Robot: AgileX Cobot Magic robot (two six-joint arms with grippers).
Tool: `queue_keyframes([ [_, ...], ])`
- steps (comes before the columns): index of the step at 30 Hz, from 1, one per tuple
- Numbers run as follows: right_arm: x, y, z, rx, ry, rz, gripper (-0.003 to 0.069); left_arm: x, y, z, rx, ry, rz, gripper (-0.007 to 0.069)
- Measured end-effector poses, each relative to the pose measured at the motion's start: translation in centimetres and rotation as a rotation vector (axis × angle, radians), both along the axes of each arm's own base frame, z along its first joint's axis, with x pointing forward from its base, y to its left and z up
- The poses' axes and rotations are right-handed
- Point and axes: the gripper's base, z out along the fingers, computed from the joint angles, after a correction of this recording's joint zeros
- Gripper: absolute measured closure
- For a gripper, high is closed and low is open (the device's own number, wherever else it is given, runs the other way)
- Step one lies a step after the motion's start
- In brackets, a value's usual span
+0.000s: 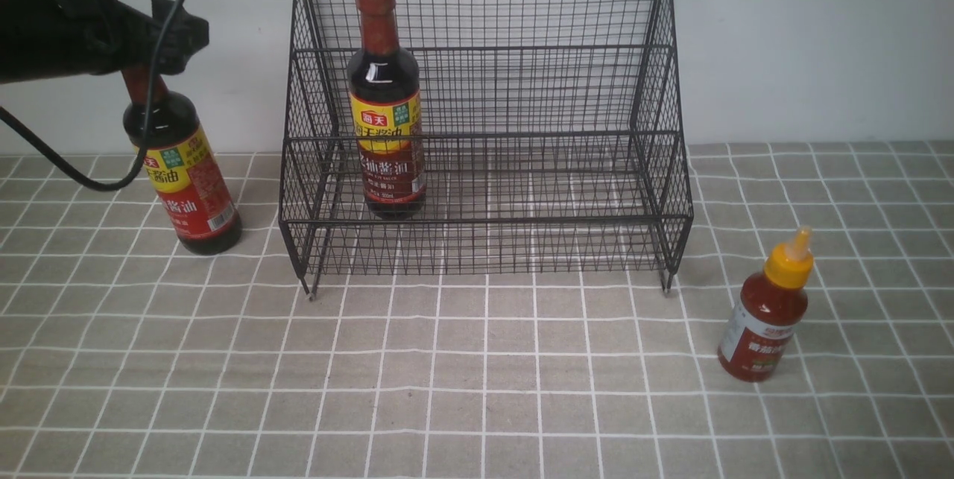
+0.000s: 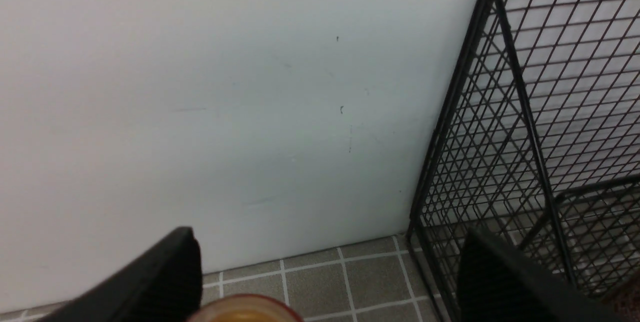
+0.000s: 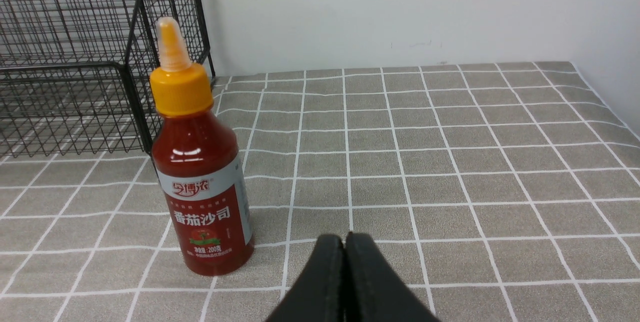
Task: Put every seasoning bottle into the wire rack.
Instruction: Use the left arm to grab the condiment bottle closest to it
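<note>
One soy bottle (image 1: pixel 387 103) is standing in the rack (image 1: pixel 522 138), upper centre; the released left gripper (image 2: pixel 330 262) is straddling the second bottle (image 1: pixel 186 181) at left; the red bottle (image 1: pixel 768 315), lower right, is waiting near the clenched right gripper (image 3: pixel 344 262).

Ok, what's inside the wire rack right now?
One tall soy-sauce bottle stands upright in the wire rack, lower tier, left side. Nothing else shows through the mesh; a rail crosses its label.

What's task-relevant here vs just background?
Job: wire rack; racked soy-sauce bottle; loose soy-sauce bottle, left of rack; ketchup bottle, right of rack.
Lying about: checked tablecloth; wall; cable.
</note>
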Motion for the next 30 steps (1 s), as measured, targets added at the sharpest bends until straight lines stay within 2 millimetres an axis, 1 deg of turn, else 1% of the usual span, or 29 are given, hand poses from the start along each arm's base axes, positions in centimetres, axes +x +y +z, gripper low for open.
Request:
queue_keyframes([
  [3, 0.0, 0.0, 0.0, 0.000, 0.000, 0.000, 0.0673, 0.3, 0.0, -0.8, -0.007, 0.024, -0.010, 0.0002],
  [6, 0.0, 0.0, 0.0, 0.000, 0.000, 0.000, 0.0673, 0.4, 0.0, -1.3, -0.001, 0.037, -0.013, 0.0021],
  [8, 0.0, 0.0, 0.0, 0.000, 0.000, 0.000, 0.0673, 0.5, 0.0, -1.6, 0.004, 0.044, -0.015, 0.0039],
  [10, 0.0, 0.0, 0.0, 0.000, 0.000, 0.000, 0.0673, 0.5, 0.0, -1.7, 0.016, 0.048, -0.018, 0.0072],
  [12, 0.0, 0.0, 0.0, 0.000, 0.000, 0.000, 0.0673, 0.5, 0.1, -1.7, 0.024, 0.048, -0.021, 0.0140],
  [16, 0.0, 0.0, 0.0, 0.000, 0.000, 0.000, 0.0673, 0.5, 0.1, -1.8, 0.034, 0.049, -0.026, 0.0372],
  [25, 0.0, 0.0, 0.0, 0.000, 0.000, 0.000, 0.0673, 0.5, 0.0, -1.8, 0.034, 0.050, -0.030, 0.0368],
  [29, 0.0, 0.0, 0.0, 0.000, 0.000, 0.000, 0.0673, 0.1, -0.1, -1.2, 0.047, 0.046, -0.050, 0.0368],
  [30, 0.0, 0.0, 0.0, 0.000, 0.000, 0.000, 0.0673, -0.3, -0.3, -0.8, 0.048, 0.045, -0.065, 0.0368],
])
